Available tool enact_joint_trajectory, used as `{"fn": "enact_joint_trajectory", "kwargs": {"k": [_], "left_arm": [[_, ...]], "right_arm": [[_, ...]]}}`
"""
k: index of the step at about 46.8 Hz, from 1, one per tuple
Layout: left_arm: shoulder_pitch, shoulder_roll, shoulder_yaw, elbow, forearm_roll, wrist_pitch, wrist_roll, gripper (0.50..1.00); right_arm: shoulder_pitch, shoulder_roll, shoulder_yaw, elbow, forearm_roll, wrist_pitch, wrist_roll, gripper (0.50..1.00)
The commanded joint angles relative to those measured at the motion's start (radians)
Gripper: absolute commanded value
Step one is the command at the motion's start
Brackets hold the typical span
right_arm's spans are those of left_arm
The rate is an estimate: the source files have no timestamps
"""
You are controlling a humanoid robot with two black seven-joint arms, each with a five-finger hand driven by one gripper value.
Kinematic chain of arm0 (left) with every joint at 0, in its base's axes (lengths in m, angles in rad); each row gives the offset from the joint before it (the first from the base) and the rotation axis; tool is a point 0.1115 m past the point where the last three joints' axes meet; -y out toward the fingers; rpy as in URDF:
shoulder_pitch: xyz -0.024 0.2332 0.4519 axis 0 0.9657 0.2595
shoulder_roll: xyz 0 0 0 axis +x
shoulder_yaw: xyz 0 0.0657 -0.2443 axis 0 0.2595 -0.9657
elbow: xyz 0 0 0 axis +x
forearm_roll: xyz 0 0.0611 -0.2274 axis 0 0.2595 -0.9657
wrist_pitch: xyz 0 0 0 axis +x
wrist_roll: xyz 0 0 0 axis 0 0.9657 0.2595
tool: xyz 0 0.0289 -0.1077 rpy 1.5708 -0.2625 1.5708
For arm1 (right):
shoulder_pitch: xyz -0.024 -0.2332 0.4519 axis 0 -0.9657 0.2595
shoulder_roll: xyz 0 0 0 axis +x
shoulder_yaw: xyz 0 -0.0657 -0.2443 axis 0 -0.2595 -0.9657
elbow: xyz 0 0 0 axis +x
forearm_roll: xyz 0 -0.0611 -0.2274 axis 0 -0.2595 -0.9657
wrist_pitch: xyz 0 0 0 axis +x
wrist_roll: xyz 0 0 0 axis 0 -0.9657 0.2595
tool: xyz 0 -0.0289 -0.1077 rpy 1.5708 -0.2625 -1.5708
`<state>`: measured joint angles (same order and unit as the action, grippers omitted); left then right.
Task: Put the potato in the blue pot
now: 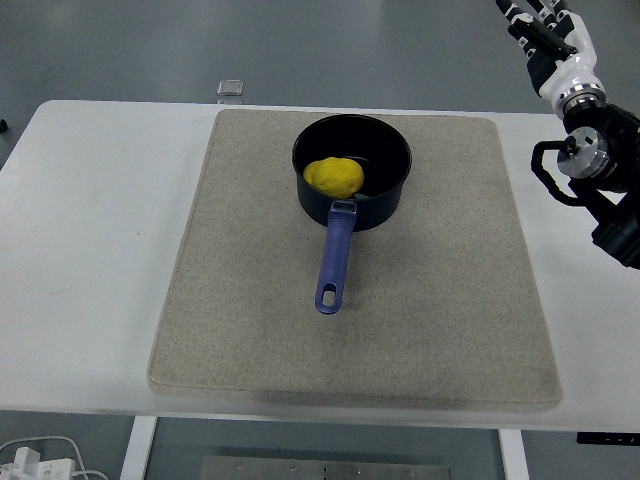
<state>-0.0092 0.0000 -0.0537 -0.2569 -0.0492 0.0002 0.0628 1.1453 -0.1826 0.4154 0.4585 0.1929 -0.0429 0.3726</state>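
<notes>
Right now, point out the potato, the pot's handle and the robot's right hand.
potato (334, 176), head view, middle of its yellow top.
pot's handle (335, 255), head view, mid-length of the blue shaft.
right hand (545, 35), head view, white palm, top right corner.
</notes>
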Motion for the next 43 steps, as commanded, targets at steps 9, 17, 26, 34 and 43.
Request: {"fn": "enact_joint_trajectory", "kwargs": {"k": [9, 17, 26, 34, 43], "left_arm": [[0.000, 0.000, 0.000, 0.002, 0.000, 0.000, 0.000, 0.994], [0.002, 0.000, 0.000, 0.002, 0.000, 0.001, 0.000, 0.994], [0.002, 0.000, 0.000, -0.001, 0.000, 0.000, 0.000, 0.994], [0.002, 0.000, 0.000, -0.001, 0.000, 0.000, 0.000, 0.994], [0.002, 0.000, 0.000, 0.001, 0.000, 0.001, 0.000, 0.994]], "right_arm": [[-0.039, 0.012, 0.086, 0.000, -0.004, 0.000, 0.002, 0.924], [-0.070, 0.008, 0.086, 0.000, -0.016, 0.003, 0.006, 0.924], [-0.084, 0.003, 0.078, 0.000, -0.024, 0.006, 0.009, 0.921], [-0.093, 0.002, 0.074, 0.000, -0.024, 0.006, 0.009, 0.924], [-0.102, 0.000, 0.074, 0.000, -0.026, 0.008, 0.009, 0.924]]}}
